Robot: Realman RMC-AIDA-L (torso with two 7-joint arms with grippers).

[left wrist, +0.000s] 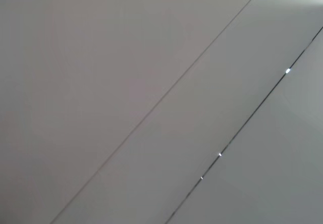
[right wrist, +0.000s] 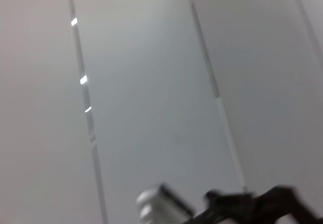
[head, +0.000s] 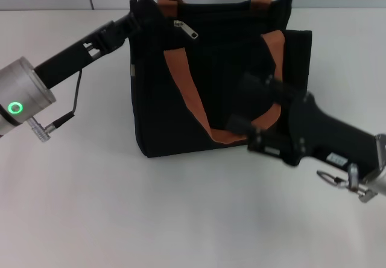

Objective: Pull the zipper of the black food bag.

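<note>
The black food bag (head: 175, 105) stands upright on the white table in the head view, with orange-brown strap handles (head: 181, 81) hanging down its front. The silver zipper (head: 188, 31) lies on the bag's top edge, near the left end. My left gripper (head: 145, 9) is at the bag's top left corner, touching the fabric, a little left of the zipper. My right gripper (head: 244, 103) is open and empty in front of the bag's right side, by the lower loop of the strap. Neither wrist view shows the bag.
The white table (head: 120, 207) spreads around the bag, with a grey panelled wall behind it. The left wrist view shows only wall panels (left wrist: 151, 103). The right wrist view shows wall panels (right wrist: 151, 82) and part of the left arm (right wrist: 166, 209).
</note>
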